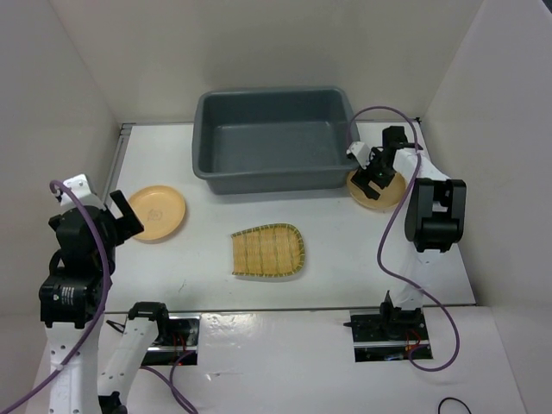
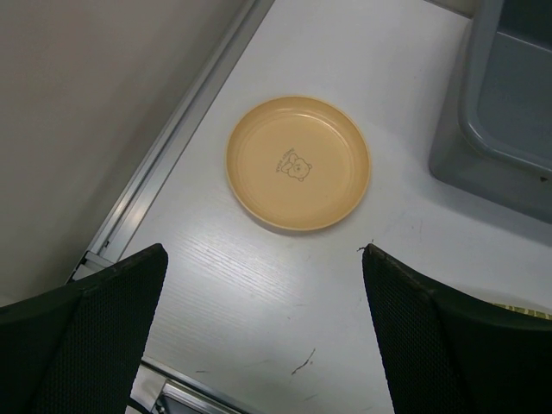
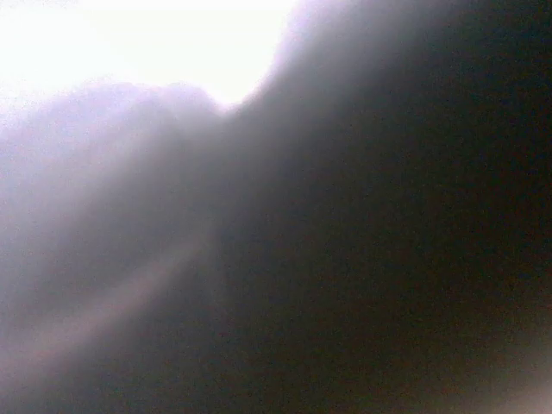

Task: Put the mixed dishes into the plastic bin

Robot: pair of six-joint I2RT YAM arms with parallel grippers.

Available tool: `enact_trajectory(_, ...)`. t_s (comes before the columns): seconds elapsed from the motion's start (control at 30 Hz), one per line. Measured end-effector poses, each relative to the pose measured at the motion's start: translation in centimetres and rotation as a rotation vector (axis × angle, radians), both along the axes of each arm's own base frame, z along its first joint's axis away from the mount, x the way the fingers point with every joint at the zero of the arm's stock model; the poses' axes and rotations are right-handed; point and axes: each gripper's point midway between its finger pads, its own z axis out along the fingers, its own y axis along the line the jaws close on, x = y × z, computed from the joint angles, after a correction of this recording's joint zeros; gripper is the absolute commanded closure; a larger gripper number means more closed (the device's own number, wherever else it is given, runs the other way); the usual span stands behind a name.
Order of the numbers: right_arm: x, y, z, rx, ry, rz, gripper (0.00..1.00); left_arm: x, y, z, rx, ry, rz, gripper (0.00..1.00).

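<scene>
We see the plastic bin (image 1: 269,179) standing at the far middle of the table (image 1: 345,250), with all the dishes we can make out lying outside it. The left plate (image 1: 157,212), yellow-tan and shallow, sits flat on the table to the left of the bin and apart from it. In the left wrist view this plate (image 2: 298,163) shows a small bear drawing at its centre, and a corner of the bin (image 2: 504,129) appears at the right edge. The left gripper (image 1: 129,217) hangs near the plate's left side without touching it. Seen from its own camera, the left gripper (image 2: 263,252) has its two dark fingers (image 2: 86,336) spread wide, with bare table between them and the plate beyond. The bamboo tray (image 1: 268,251) lies flat on the table in front of the bin, its rounded end toward the right. The right plate (image 1: 384,197) rests just beside the bin's near right corner, and the right gripper (image 1: 371,184) is down over it. That claw is spread, not pinching the plate, though the right wrist view is only a blur of white and dark.
</scene>
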Motion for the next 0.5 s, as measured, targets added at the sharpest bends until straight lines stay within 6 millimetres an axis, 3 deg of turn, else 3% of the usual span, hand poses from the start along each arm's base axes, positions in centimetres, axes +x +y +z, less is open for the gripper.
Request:
enact_trajectory(0.3, -1.9, 0.9, 1.6, 0.079, 0.040, -0.050, 0.03, -0.5, 0.2, 0.3, -0.002, -0.023, 0.013, 0.00)
enact_trajectory(0.37, -2.4, 1.1, 2.1, 0.092, 0.052, -0.069, 0.09, -0.6, 0.2, 0.3, -0.003, -0.024, 0.013, 0.00)
enact_trajectory(0.47, -2.2, 1.5, 2.9, 0.104, 0.064, -0.085, 0.25, -0.6, 0.2, 0.3, -0.004, -0.024, 0.010, 0.00)
enact_trajectory(0.5, -2.0, 1.6, 3.1, 0.109, 0.070, -0.088, 0.39, -0.6, 0.2, 0.3, -0.004, -0.024, 0.010, 0.00)
